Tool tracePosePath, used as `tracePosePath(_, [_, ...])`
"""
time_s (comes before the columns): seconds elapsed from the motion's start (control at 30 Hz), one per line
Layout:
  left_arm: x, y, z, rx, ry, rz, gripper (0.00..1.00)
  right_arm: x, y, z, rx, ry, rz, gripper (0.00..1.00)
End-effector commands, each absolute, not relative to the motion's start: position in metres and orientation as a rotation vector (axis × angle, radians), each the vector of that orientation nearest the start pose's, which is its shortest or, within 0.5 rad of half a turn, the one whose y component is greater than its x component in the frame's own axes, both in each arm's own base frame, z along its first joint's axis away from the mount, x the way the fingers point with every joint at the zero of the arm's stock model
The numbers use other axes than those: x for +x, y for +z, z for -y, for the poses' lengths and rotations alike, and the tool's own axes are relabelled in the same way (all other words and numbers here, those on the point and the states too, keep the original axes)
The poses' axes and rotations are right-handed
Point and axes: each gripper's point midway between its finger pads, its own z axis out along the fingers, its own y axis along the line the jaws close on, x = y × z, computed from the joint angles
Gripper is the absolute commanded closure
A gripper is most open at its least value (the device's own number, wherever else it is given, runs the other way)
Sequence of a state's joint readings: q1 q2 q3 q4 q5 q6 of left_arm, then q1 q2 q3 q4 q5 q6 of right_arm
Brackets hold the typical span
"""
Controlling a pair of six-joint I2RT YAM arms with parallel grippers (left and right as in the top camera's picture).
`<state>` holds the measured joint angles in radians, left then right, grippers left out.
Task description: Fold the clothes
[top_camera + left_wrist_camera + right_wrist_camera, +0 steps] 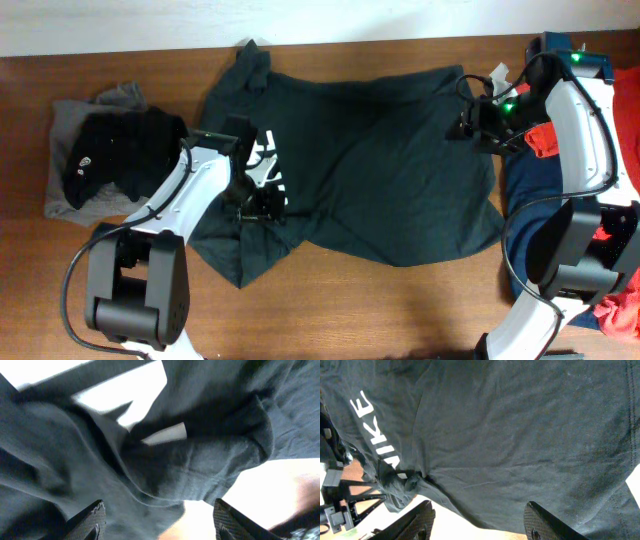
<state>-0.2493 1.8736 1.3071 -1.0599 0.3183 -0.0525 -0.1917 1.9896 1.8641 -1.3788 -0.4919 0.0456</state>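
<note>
The clothes are chiefly a large dark green-black T-shirt (370, 170) lying spread across the middle of the table, with white block letters (268, 158) near its left side. My left gripper (262, 205) hangs over the shirt's bunched lower left part. In the left wrist view its jaws (159, 510) stand wide apart, with rumpled dark cloth (200, 470) just beyond them and nothing pinched. My right gripper (462, 128) is at the shirt's right edge, open (479, 510) above smooth cloth (520, 435). The white letters (372, 430) also show there.
A black garment (115, 155) lies on a grey one (65, 125) at the table's left. At the right, under my right arm, are a red cloth (545, 140), a navy one (525, 195) and more red cloth (622, 300). Bare wood (380, 310) runs along the front.
</note>
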Motion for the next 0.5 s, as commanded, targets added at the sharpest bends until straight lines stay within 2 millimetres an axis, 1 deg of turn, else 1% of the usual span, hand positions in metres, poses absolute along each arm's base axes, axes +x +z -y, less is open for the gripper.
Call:
tracePosePath(0.0, [0.289,0.046,0.151,0.057,-0.692,-3.244,0.32,0.402,0.159,-0.005,0.304,0.731,-2.930,0.38])
tracePosePath(0.1, [0.295,0.042,0.152,-0.033,-0.691,-3.226,0.33,0.403,0.159,-0.005,0.302,0.729,-2.923,0.38])
tracePosePath(0.17, [0.302,0.040,0.154,-0.126,-0.692,-3.210,0.44,0.404,0.159,-0.005,0.301,0.728,-2.922,0.38])
tracePosePath(0.2, [0.303,0.040,0.154,-0.150,-0.689,-3.207,0.56,0.404,0.159,-0.004,0.302,0.728,-2.922,0.38])
tracePosePath(0.23, [0.303,0.040,0.153,-0.180,-0.679,-3.210,0.66,0.403,0.159,-0.003,0.304,0.720,-2.925,0.38])
tracePosePath(0.3, [0.304,0.039,0.151,-0.211,-0.655,-3.212,0.81,0.402,0.158,0.002,0.318,0.699,-2.931,0.38])
tracePosePath(0.43, [0.308,0.040,0.148,-0.224,-0.654,-3.198,0.99,0.401,0.156,0.020,0.379,0.669,-2.924,0.38])
tracePosePath(0.47, [0.311,0.042,0.146,-0.232,-0.656,-3.189,0.99,0.401,0.156,0.026,0.410,0.668,-2.918,0.38])
